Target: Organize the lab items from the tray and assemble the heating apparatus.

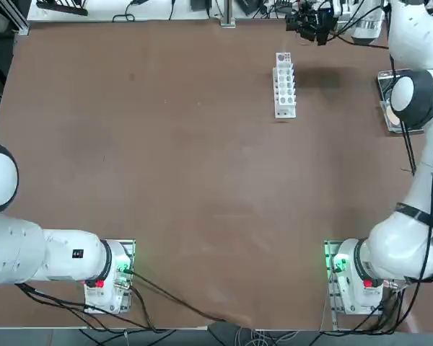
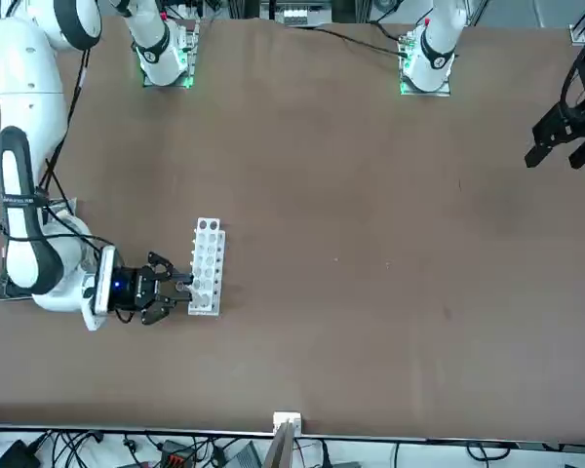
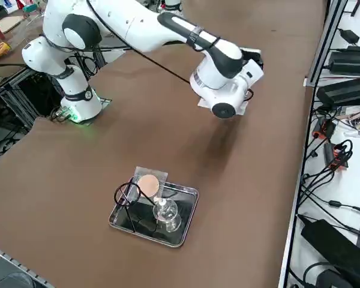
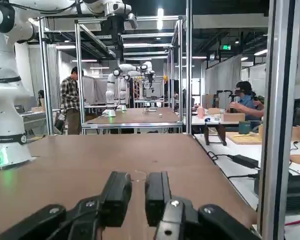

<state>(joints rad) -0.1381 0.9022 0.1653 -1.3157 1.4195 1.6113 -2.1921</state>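
Top view: the right arm reaches up the right side of the brown tabletop (image 1: 166,180); its claw (image 1: 309,26) sits at the far edge, beyond the white test-tube rack (image 1: 284,85). The arm's white elbow covers most of the metal tray (image 1: 387,101) at the right edge, so the tray's contents cannot be read here

Front view: the claw (image 2: 175,288) lies level well above the tabletop, pointing at the near end of the test-tube rack (image 2: 207,266). The black fingers (image 2: 161,263) stand a little apart and hold a small clear glass cap. A corner of the tray (image 2: 4,289) shows behind the arm's forearm

Right side view: the tray (image 3: 183,225) rests on the tabletop, well apart from the arm above it. Inside it stand the black wire ring stand (image 3: 128,196) at one end and the small clear glass burner (image 3: 165,213) beside it. The grey square mesh with round tan centre (image 3: 149,183) leans at the tray's far rim, partly over it, touching the stand's ring. The claw itself is hidden behind the wrist

Right wrist view: the claw (image 4: 138,192) shows two black fingers (image 4: 117,192) with a narrow gap between them and a small clear glass cap gripped, bare tabletop ahead. A person (image 4: 70,99) stands in the room beyond the table
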